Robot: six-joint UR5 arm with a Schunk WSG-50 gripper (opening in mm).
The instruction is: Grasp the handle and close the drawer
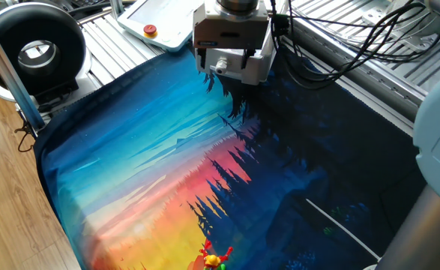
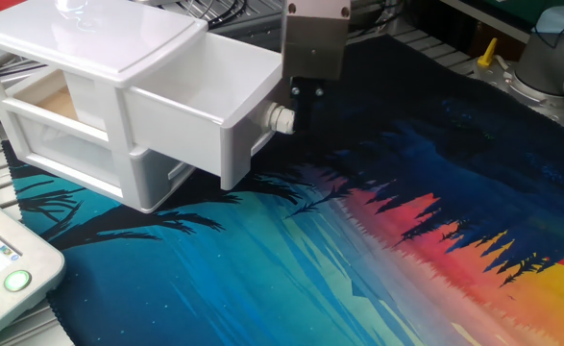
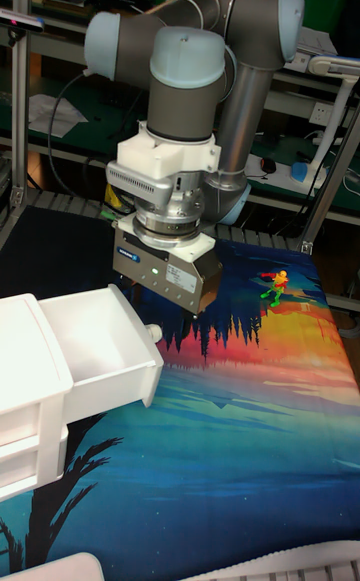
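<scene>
So far nothing of the closing looks done: the top drawer (image 2: 200,106) stands pulled well out of its white cabinet (image 2: 80,115), at the left end of the mat, its inside bare. Its round handle (image 2: 282,119) sticks out of the front face, untouched as far as I can tell. The gripper (image 2: 306,92) hangs just above and slightly beyond that knob, its fingers pointing down at the mat; whether they are spread or pinched I cannot tell, as they show only as dark stubs, and nothing is held. What is left, then, is the whole job: settle around the handle, grip it, and push the drawer home.

Under it all, the tabletop (image 1: 399,97) of ribbed metal carries a printed mat (image 1: 167,150) with a sunset scene, blue passing to orange and then dark. A flat white panel (image 1: 156,22) with a red button lies past the mat's edge, cables (image 1: 354,37) trail across the metal, and a small colourful toy (image 3: 274,287) sits at the far right end. Shelving and a green backdrop fill the room behind the arm.
</scene>
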